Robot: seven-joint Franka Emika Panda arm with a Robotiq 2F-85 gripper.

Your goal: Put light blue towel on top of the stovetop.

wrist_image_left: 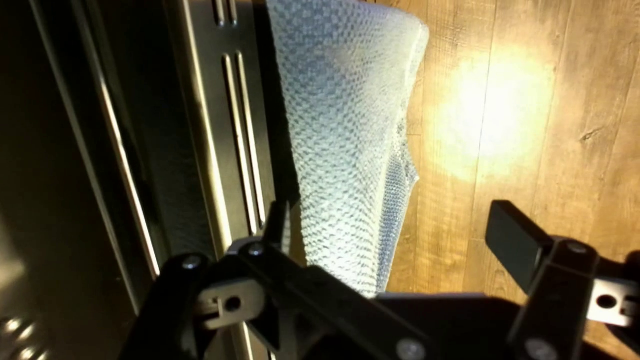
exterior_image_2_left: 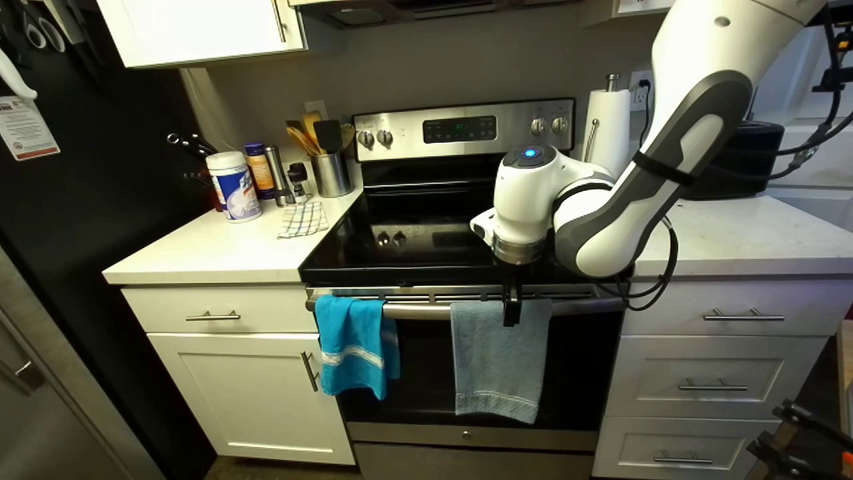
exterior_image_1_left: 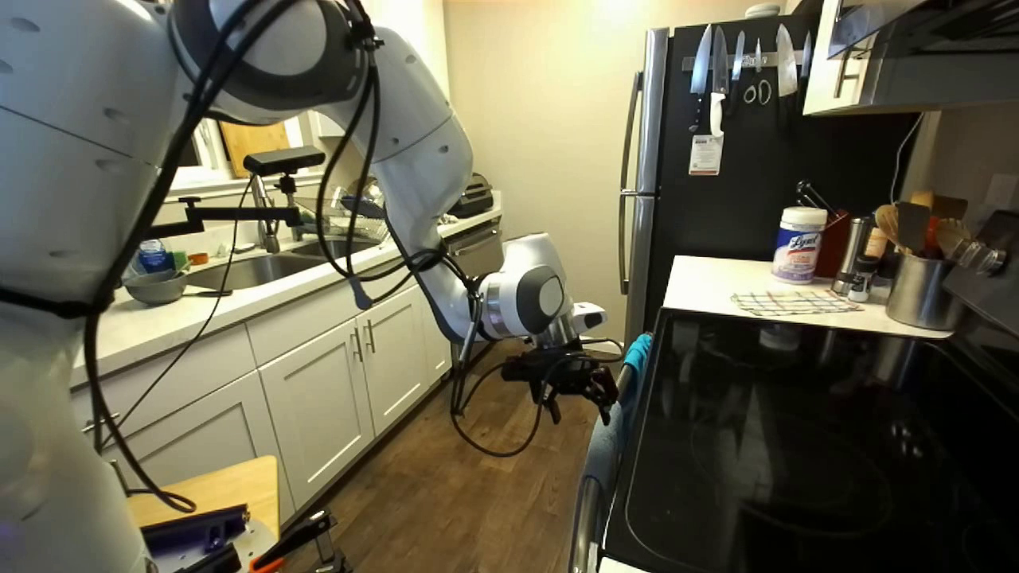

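The light blue towel (exterior_image_2_left: 501, 363) hangs limp over the oven door handle, right of a brighter turquoise towel. It also shows in an exterior view (exterior_image_1_left: 603, 450) and fills the middle of the wrist view (wrist_image_left: 340, 135). The stovetop (exterior_image_1_left: 764, 454) is glossy black glass above the handle, partly behind the arm in an exterior view (exterior_image_2_left: 413, 243). My gripper (wrist_image_left: 390, 217) is open and empty, pointing down at the handle. In the wrist view the towel's upper fold lies between the fingers, nearer the left one. The gripper (exterior_image_2_left: 512, 313) overlaps the towel's top; contact cannot be told.
The turquoise towel (exterior_image_2_left: 353, 347) hangs at the handle's left end. The steel oven handle (exterior_image_2_left: 416, 311) runs along the stove front. A checked cloth (exterior_image_2_left: 303, 220), wipes canister (exterior_image_2_left: 233, 187) and utensil holder (exterior_image_2_left: 332, 175) stand on the counter beside the stove. The range hood (exterior_image_1_left: 939, 72) overhangs.
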